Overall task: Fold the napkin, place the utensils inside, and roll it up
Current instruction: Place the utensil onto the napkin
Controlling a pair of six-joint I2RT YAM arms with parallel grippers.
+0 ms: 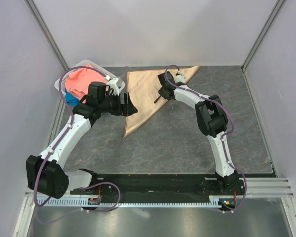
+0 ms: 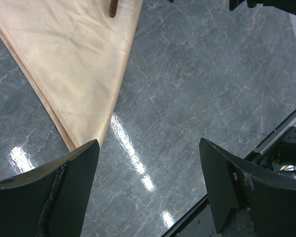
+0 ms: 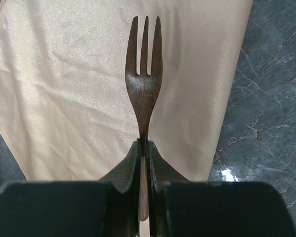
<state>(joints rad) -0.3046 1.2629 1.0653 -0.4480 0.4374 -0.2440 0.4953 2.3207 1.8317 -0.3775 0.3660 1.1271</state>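
Note:
The peach-gold napkin lies folded into a triangle on the grey table, one corner at the far right, one pointing toward me. It also shows in the left wrist view and the right wrist view. My right gripper is shut on the handle of the dark brown fork, held over the napkin with the tines pointing away. The fork's tip shows in the left wrist view. My left gripper is open and empty, over the napkin's left edge, behind its near corner.
A white bin at the back left holds a coral-pink cloth and a blue cloth. The table's near edge and black rail lie below the left gripper. White walls surround the table.

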